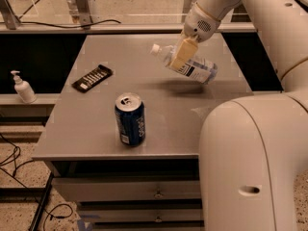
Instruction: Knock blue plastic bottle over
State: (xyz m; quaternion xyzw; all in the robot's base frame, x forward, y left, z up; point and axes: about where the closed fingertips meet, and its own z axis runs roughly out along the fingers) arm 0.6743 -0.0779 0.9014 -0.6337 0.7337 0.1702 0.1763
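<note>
The arm [269,28] is glossy off-white, built of thick rounded segments. A broad smooth shell [245,167] carries one small oval slot. A dotted grille marks the wrist [206,25]. The gripper [179,59], above the far right of the tabletop [91,134], has pale tan jaws.

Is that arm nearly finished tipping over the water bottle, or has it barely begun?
Well along, it seems. Done: the gripper has begun to loosen on the bottle, which is tipped almost flat, cap pointing left. In hand: the bottle hangs in the air above the table, with its shadow under it. Left: lay it down on its side and let go. The soda can stands upright, apart.
</note>
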